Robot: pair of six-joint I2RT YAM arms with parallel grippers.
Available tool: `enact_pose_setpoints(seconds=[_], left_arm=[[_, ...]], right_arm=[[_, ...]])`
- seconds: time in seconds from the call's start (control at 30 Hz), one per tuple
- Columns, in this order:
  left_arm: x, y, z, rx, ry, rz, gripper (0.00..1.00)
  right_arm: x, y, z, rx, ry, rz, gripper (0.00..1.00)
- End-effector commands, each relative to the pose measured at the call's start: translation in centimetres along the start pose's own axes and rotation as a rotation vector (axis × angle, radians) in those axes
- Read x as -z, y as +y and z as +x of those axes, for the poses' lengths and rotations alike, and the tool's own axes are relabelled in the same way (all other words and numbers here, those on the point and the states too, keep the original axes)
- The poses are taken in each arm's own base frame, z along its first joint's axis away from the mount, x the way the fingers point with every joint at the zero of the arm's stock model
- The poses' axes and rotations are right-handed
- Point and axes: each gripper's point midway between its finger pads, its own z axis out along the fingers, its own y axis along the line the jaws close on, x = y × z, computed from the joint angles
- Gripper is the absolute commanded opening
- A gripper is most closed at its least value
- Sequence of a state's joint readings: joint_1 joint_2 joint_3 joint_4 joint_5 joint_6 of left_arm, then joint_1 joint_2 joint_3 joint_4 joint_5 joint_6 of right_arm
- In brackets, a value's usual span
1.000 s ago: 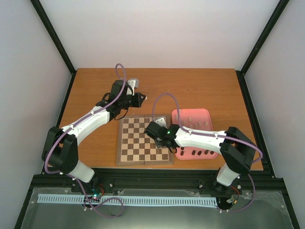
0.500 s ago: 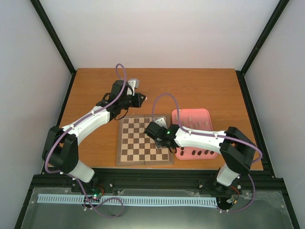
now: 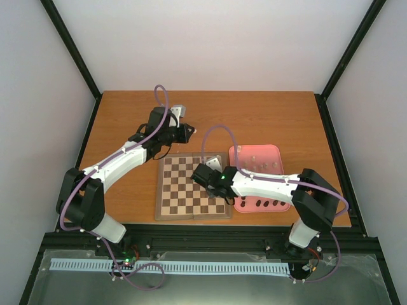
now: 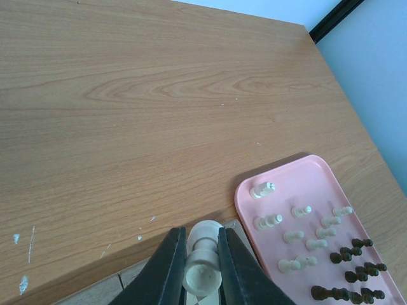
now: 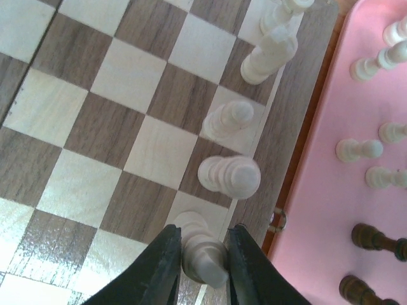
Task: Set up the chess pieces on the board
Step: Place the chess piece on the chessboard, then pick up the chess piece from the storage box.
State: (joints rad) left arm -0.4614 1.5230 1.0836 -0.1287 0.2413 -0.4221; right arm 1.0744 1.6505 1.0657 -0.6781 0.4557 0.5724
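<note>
The right gripper (image 5: 202,257) hangs over the right side of the board (image 3: 184,190), its fingers (image 5: 162,267) opening around a cream chessman (image 5: 202,254); whether its foot touches the square, I cannot tell. Beyond it, four more cream pieces (image 5: 229,175) stand in a line along the board's right edge; just right of the board lies the pink tray (image 4: 305,181), holding cream and dark chessmen (image 4: 348,276) standing upright; farthest, the left gripper (image 4: 202,270) hovers by the board's far edge, clamped on a pale piece (image 4: 203,273).
</note>
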Motion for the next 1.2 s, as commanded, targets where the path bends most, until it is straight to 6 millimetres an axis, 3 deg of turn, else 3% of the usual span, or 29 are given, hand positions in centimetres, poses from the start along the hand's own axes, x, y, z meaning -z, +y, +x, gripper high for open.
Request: enact_pose_setpoints(seconds=[0.0,0.2,0.43,0.73,0.83,0.93,1.17], left_arm=[[0.0,-0.9,-1.1,-0.018,-0.023,0.028,0.01],[-0.1,-0.9,-1.1,-0.018,-0.022,0.03,0.01],[-0.2,-0.8,-1.1,-0.017,-0.019,0.029,0.01],[-0.1,-0.9,-1.1,-0.018,-0.02,0.03,0.01],[-0.1,-0.9,-1.1,-0.019,-0.02,0.031,0.01],[-0.1,-1.0,-1.2,-0.018,-0.021,0.035,0.01],[0.4,-1.3,-1.4,-0.023,-0.03,0.046,0.01]], right_arm=[[-0.2,0.2,1.8,0.032,0.054,0.028,0.25],[0.5,0.3,1.5,0.035,0.031,0.017,0.4],[1.7,0.3,0.8,0.034,-0.002,-0.005,0.48],[6.0,-0.7,-1.1,0.01,-0.098,-0.072,0.61],[7.3,-2.8,-2.5,-0.021,-0.158,-0.024,0.64],[7.3,-6.1,-4.4,-0.085,-0.187,0.041,0.64],[3.2,-15.3,-8.6,-0.278,-0.2,0.156,0.61]])
